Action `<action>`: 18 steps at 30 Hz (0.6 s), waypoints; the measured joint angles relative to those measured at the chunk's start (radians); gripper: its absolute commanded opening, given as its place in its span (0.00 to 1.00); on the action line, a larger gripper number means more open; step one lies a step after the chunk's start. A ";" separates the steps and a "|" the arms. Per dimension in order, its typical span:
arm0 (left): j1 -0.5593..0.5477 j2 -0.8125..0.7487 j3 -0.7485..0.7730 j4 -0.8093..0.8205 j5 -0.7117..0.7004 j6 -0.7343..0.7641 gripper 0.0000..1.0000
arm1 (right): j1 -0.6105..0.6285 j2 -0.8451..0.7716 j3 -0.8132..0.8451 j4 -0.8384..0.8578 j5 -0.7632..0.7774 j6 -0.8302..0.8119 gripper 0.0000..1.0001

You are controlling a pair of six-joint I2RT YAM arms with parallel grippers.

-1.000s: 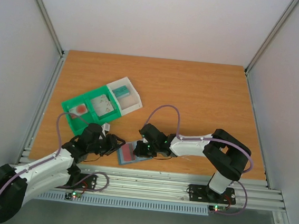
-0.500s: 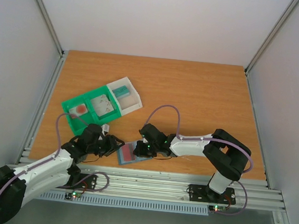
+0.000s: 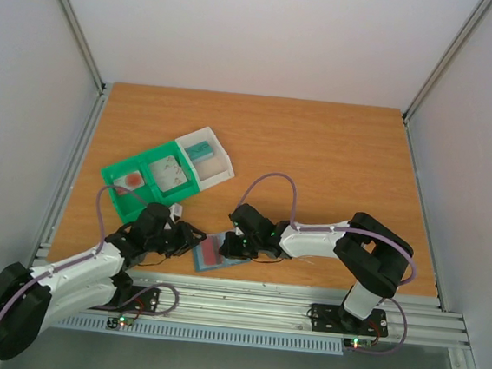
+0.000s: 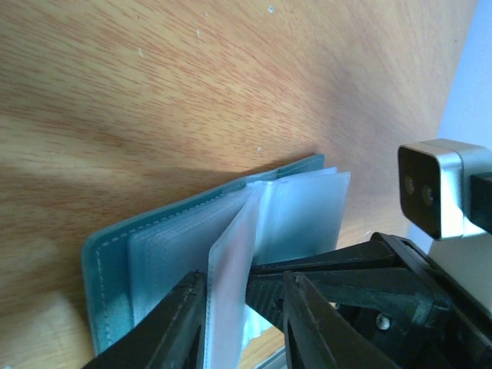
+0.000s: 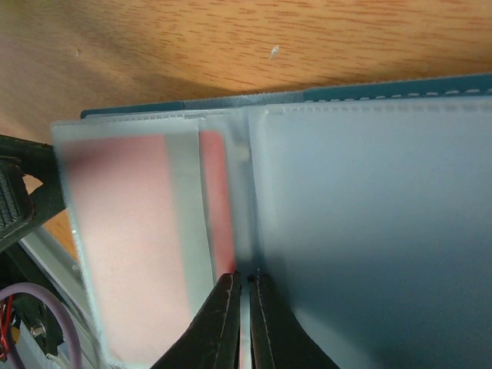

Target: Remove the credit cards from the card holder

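Card holder [image 3: 205, 263]: slate-blue, lying opened on the counter [image 3: 336, 158] near its front edge, between the tips of the two arms. From above we record it as a small blue rectangle with a red patch. The left arm [image 3: 81, 269] reaches it from the left and the right arm [image 3: 315, 237] from the right, and the jaws are too small in that view to read. The left wrist view adds what the overhead cannot give: a stitched blue cover flat on the wood, with clear sleeve leaves [image 4: 300, 207] fanned up from it. One leaf stands edge-on between the left jaws, which are parted, one on each side of it; no red shows from this side. The right wrist view supplies the contents: credit cards [image 5: 127, 238], pale with broad pink-red fields, seated inside the clear sleeves, with a second red strip showing behind the first. Right jaws: closed, tips at the fold, midway along the holder. Only the overhead lists the green-and-clear tray [image 3: 109, 174], apart toward the rear left, with a teal card [image 3: 199, 151] in its clear end.
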 measured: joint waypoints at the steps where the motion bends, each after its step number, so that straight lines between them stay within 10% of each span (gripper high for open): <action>1: 0.000 0.002 0.000 0.006 0.004 -0.003 0.25 | 0.000 0.000 -0.002 0.004 -0.001 0.000 0.06; 18: -0.030 0.016 0.000 0.086 0.036 -0.040 0.26 | 0.000 0.000 -0.033 0.073 -0.050 0.037 0.10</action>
